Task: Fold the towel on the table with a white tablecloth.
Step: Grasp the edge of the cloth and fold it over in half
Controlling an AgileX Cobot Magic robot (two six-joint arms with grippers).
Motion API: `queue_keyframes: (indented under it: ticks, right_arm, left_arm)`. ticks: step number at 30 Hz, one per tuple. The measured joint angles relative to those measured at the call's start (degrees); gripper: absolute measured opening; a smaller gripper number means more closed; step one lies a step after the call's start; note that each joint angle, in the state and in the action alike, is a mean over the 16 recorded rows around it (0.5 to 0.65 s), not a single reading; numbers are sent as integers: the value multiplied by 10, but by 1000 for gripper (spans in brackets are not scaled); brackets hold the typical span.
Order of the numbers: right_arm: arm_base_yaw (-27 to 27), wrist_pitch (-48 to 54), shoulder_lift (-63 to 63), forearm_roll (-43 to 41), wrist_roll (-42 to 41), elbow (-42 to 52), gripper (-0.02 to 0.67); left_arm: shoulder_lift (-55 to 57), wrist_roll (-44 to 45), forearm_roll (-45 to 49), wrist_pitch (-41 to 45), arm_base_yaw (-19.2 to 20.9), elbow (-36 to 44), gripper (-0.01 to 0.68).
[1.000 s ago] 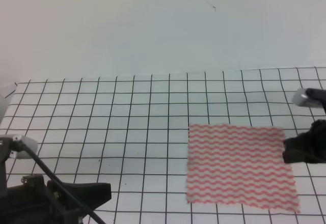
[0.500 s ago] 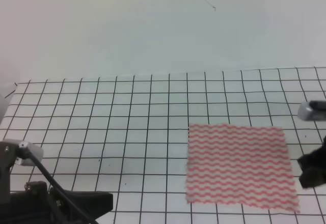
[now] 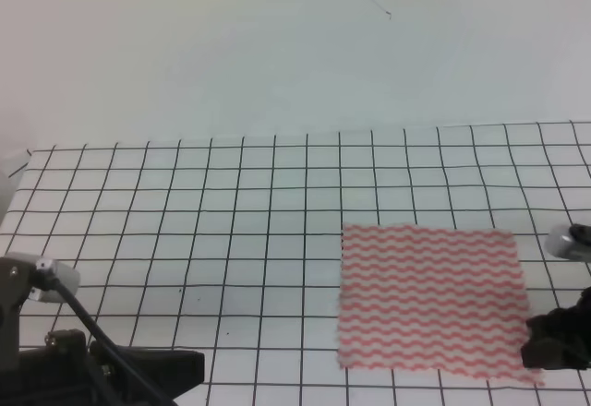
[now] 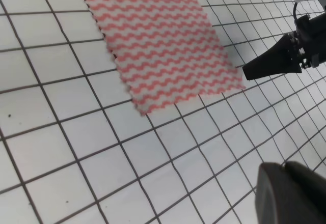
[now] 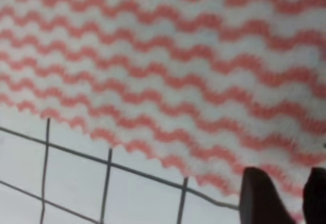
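Observation:
The towel, white with pink-red wavy stripes, lies flat on the white tablecloth with its black grid, right of the middle of the table. My right gripper hovers low at the towel's front right corner. In the right wrist view its two dark fingertips stand slightly apart over the towel's edge, holding nothing. My left gripper rests at the front left, far from the towel. The left wrist view shows the towel, the right gripper beside its corner, and the left fingers pressed together.
Gridded cloth covers the whole table up to a plain pale wall at the back. A black cable runs across the left arm's base at the front left. A white rounded part of the right arm sits by the right edge.
My right gripper has moved toward the front along the towel's right edge, down to its front right corner. The left arm has barely shifted. The towel lies as before.

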Motion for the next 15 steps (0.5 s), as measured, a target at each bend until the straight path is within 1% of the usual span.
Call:
queue_keyframes:
  ticks: [3, 7, 11, 15]
  right_arm:
    - [0, -7, 1, 15, -13, 2, 249]
    - [0, -14, 3, 13, -13, 2, 288]
    - [0, -20, 9, 7, -11, 2, 296]
    - [0, -24, 16, 20, -21, 2, 298]
  left_arm:
    - [0, 1, 0, 0, 0, 0, 1]
    - [0, 0, 0, 0, 0, 0, 1]
    - [0, -1, 0, 0, 0, 0, 1]
    - [0, -2, 0, 0, 0, 0, 1]
